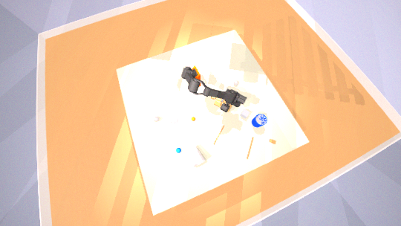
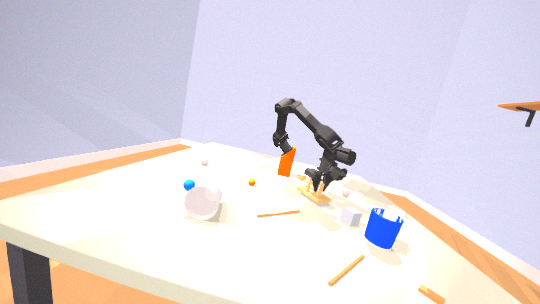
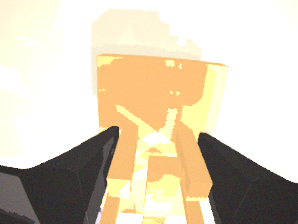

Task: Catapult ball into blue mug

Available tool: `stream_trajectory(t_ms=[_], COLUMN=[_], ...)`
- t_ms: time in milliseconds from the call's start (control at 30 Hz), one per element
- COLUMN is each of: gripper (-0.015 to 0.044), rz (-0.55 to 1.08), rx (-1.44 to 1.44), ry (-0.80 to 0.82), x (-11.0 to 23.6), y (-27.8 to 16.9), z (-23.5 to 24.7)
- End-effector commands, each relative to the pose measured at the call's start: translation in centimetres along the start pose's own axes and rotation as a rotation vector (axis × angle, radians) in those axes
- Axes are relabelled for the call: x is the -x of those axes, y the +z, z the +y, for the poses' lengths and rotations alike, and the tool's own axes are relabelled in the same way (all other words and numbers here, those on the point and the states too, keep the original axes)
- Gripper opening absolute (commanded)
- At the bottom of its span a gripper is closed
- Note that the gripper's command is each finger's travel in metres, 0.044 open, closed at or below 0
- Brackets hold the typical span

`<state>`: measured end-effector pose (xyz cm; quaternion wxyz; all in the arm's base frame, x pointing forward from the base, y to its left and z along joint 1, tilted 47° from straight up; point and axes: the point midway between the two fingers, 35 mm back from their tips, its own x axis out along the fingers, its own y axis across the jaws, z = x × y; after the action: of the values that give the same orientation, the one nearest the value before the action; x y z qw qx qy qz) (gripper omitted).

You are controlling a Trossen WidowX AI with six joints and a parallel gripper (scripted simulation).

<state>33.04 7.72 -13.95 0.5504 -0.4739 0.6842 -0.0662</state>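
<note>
We see a pale cream counter (image 2: 150,250) standing on a dark leg at its near left corner, over an orange floor (image 1: 74,111) edged by a pale border. Lavender walls close the room, and a wooden wall shelf (image 2: 520,106) on a dark bracket juts in at the far right of the exterior view. Broad patches of light and shadow fall across the counter and floor.

One black arm (image 2: 310,122) rises beside an orange wedge-shaped piece (image 2: 287,161) near its foot. Its hand (image 2: 318,184) points down over the one wooden catapult (image 2: 314,194), and in the wrist view the two dark fingers sit on either side of the catapult (image 3: 160,136) frame, clamped on it.

We count two coloured balls: one orange ball (image 2: 252,182) and one blue ball (image 2: 189,184), both lying on the counter well apart from the catapult. The orange ball (image 1: 193,119) sits left of the hand in the top view, the blue ball (image 1: 178,150) nearer the front edge. There are also two small whitish balls, one (image 2: 204,162) toward the far left and one (image 2: 346,192) just beyond the catapult.

One blue mug (image 2: 383,228) stands upright to the right of the catapult, with one pale cube (image 2: 351,216) between them. One pale bowl-like dome (image 2: 202,203) rests near the blue ball. Two thin wooden sticks (image 2: 278,213) (image 2: 346,270) lie flat, and one short wooden block (image 2: 431,294) lies at the near right edge.
</note>
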Motion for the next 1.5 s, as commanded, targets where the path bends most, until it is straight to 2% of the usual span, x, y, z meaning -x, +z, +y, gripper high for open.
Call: stream_trajectory(t_ms=[0,367,833,933,1033,1100,1200,1233,1333,1400,1467], gripper=[0.0,0.0,0.0368,0.044,0.044,0.044,0.044,0.044,0.044,0.044,0.044], rz=[-0.007,0.005,0.005,0.003,0.002,0.003,0.004,-0.006,-0.006,-0.01,-0.022], rx=[0.007,0.004,0.004,0.005,0.006,0.006,0.006,0.01,0.01,0.009,0.006], ry=[-0.006,0.0,0.0,0.003,0.006,0.006,0.006,0.002,0.002,0.002,0.003], x=[-0.4,-1.1,-1.1,1.2,6.5,8.7,8.9,7.3,7.3,8.4,11.5], y=[0.1,-0.1,-0.1,0.2,0.1,-0.1,-0.2,0.2,0.2,0.3,0.5], z=[0.0,0.1,0.1,0.1,0.2,0.3,0.3,0.3,0.3,0.3,0.3])
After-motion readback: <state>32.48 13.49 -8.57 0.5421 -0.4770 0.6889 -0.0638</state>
